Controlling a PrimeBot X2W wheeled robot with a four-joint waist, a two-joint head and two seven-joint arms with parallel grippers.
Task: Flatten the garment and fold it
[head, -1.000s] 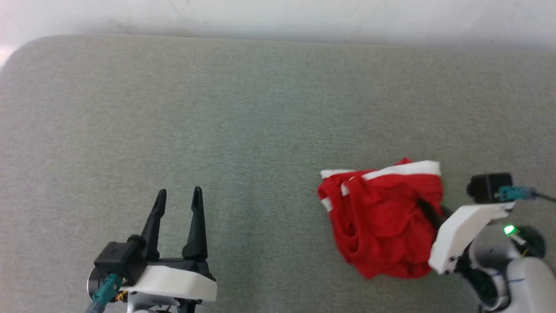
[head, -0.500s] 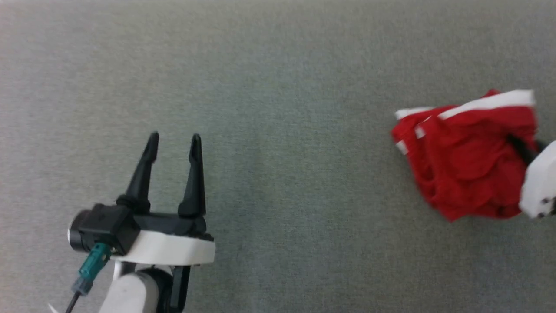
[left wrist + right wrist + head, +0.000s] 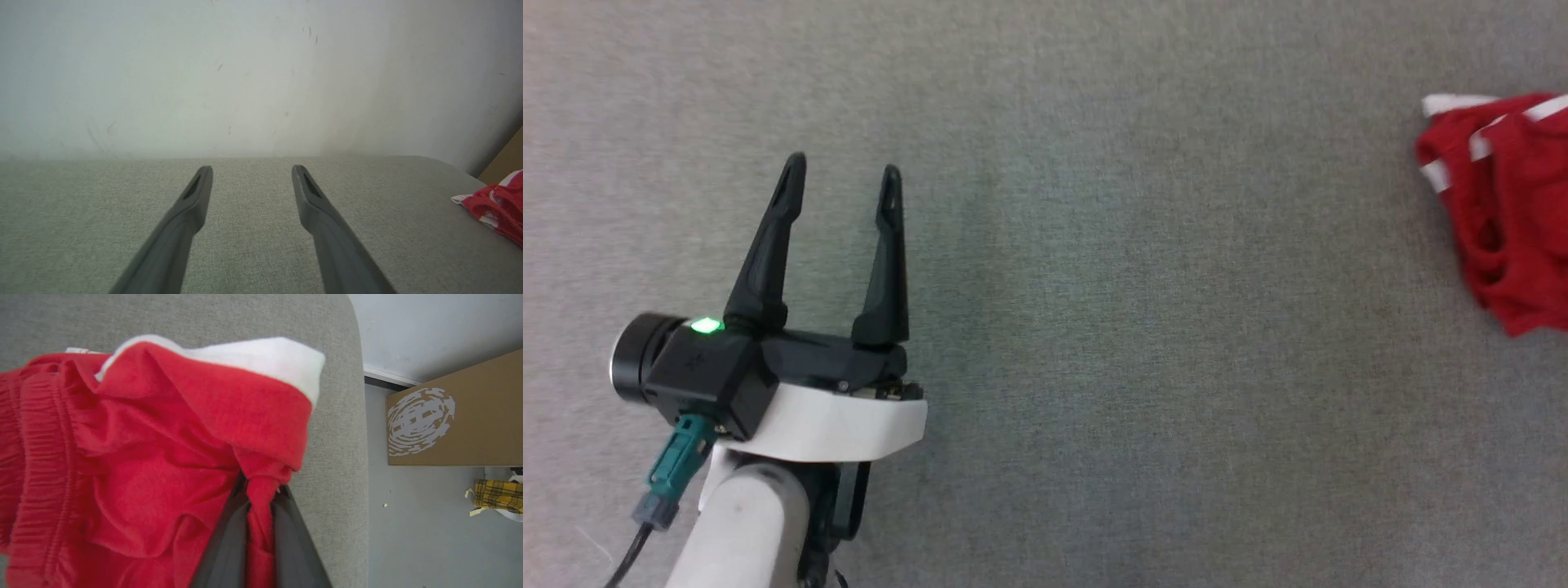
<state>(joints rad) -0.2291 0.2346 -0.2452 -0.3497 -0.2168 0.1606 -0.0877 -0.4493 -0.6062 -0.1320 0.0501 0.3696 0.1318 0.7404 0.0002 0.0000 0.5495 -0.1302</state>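
Observation:
The garment (image 3: pixel 1511 212) is a crumpled heap of red fabric with white stripes, lying at the right edge of the head view on the grey table (image 3: pixel 1127 294). In the right wrist view my right gripper (image 3: pixel 261 486) is shut on a pinched fold of the garment (image 3: pixel 143 457), whose ribbed waistband bunches at the left. Far to the left, my left gripper (image 3: pixel 841 167) stands open over bare table, nothing between its fingers. The left wrist view has the left gripper (image 3: pixel 252 169) pointing toward the wall, with the garment (image 3: pixel 496 204) far off at the right.
A pale wall (image 3: pixel 245 73) rises behind the table. Past the table's right edge (image 3: pixel 361 457) is grey floor with a brown cardboard box (image 3: pixel 457 420) and a yellow plaid item (image 3: pixel 498 496).
The head camera has tilted down, and my right gripper has carried the garment to the picture's right edge, so the right arm left the view. The left gripper stays open.

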